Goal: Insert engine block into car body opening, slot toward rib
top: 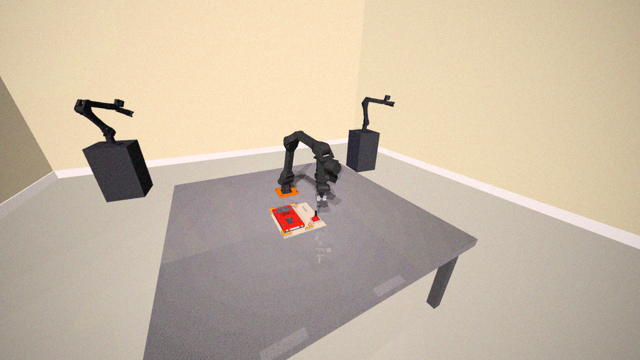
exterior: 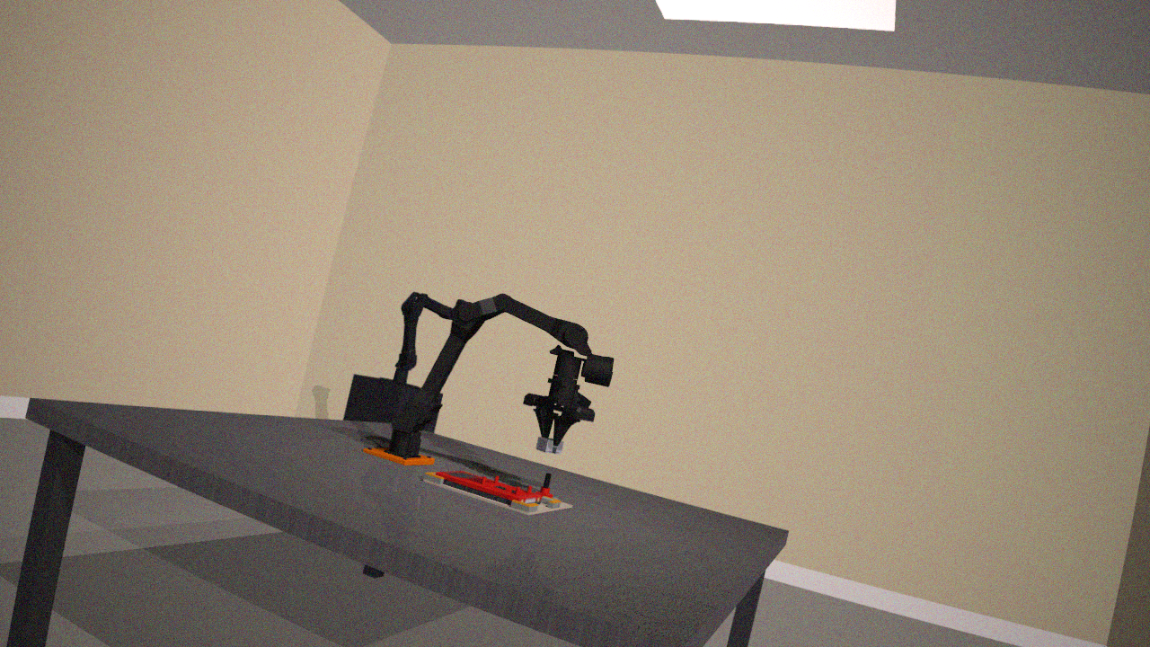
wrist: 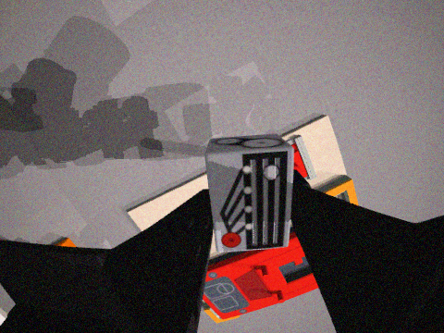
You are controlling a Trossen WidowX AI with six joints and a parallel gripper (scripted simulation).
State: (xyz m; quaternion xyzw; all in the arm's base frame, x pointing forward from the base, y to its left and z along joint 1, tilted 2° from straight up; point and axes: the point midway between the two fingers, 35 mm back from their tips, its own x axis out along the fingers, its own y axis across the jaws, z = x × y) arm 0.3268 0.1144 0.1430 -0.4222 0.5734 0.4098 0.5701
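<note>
My gripper (top: 321,194) (exterior: 552,439) (wrist: 250,195) is shut on the engine block (top: 321,198) (exterior: 549,446) (wrist: 231,190), a light grey block held above the table. In the wrist view the block shows black stripes, a red disc at its lower left and round marks on its far end. The red car body (top: 281,218) (exterior: 481,484) (wrist: 245,263) lies flat on a cream board, lower than the block and apart from it. The dark opening (top: 290,220) (wrist: 292,272) is in its middle, partly hidden by the right finger in the wrist view. I cannot tell the rib or the block's slot.
The cream board (top: 313,210) (exterior: 561,510) (wrist: 173,198) has orange and grey corner brackets. A red piece with a black upright post (top: 315,213) (exterior: 547,481) stands at its side, near the gripper. The arm's orange base plate (top: 277,192) (exterior: 375,454) is behind the board.
</note>
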